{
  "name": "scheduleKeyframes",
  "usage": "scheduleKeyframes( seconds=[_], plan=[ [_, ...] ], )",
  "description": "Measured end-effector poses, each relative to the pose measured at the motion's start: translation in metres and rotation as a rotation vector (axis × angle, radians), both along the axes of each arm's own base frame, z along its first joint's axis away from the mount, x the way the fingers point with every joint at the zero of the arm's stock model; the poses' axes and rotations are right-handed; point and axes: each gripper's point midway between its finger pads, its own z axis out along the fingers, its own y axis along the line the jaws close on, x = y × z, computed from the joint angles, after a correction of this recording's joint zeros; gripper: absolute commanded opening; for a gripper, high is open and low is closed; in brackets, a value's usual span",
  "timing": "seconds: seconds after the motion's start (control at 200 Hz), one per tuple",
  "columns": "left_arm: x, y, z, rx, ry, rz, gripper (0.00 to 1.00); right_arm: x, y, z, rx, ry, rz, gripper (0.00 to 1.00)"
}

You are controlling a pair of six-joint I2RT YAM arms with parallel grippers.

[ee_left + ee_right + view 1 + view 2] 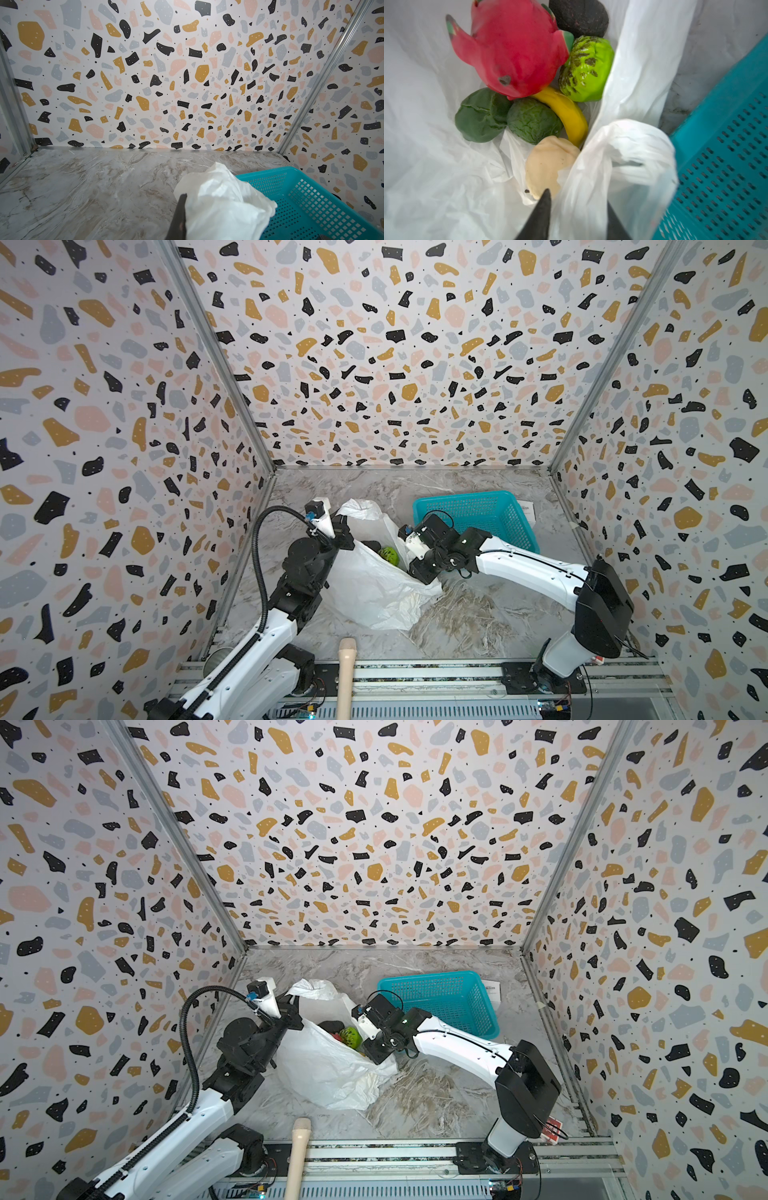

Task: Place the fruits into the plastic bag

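left gripper pinches bag handle; right gripper closing, apparently on the opposite rim; fruits inside.

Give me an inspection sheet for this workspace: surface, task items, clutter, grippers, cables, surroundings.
Surface: marble table, no spill seen.
Job's things: bag held open; dragon fruit, banana, cream piece, green fruits and dark fruit inside.
Clutter: teal basket, no fruit seen in it; paper label to the right of it; beige handle at the front.
Grippers: left gripper, jaws shut on the bag's edge; right gripper, jaws closing on the opposite edge.
Cables: black hose along left arm; thin loop at right wrist.
Surroundings: terrazzo walls, front rail.
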Motion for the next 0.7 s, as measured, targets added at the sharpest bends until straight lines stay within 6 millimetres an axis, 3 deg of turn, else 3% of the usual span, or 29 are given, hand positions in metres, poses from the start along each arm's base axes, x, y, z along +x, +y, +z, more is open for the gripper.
scheduleKeyframes(
  seconds=[0.125, 0.205, 0.265, 0.436, 0.511, 0.596, 0.701],
  plan=[
    [0.0, 0.0, 0.001, -0.002, -0.004, 0.001, 0.0, 0.002, 0.004, 0.005, 0.019, -0.006, -0.003, 0.0],
    [0.0, 0.001, 0.002, -0.006, -0.005, 0.004, 0.0, 0.011, 0.012, 0.022, 0.063, -0.041, -0.006, 0.0],
    [0.0, 0.001, 0.001, -0.016, -0.002, 0.008, 0.0, 0.021, 0.025, 0.046, 0.127, -0.088, -0.006, 0.0],
    [0.008, 0.006, -0.001, -0.057, 0.009, 0.049, 0.0, 0.05, 0.065, 0.146, 0.394, -0.276, 0.006, 0.0],
    [0.014, 0.006, -0.002, -0.063, 0.014, 0.062, 0.0, 0.057, 0.075, 0.18, 0.491, -0.346, 0.008, 0.0],
    [0.027, 0.002, 0.01, -0.065, 0.005, 0.067, 0.0, 0.061, 0.08, 0.203, 0.557, -0.401, 0.008, 0.0],
    [0.048, -0.011, 0.048, -0.073, -0.049, 0.041, 0.0, 0.066, 0.081, 0.216, 0.592, -0.447, -0.005, 0.0]
  ],
)
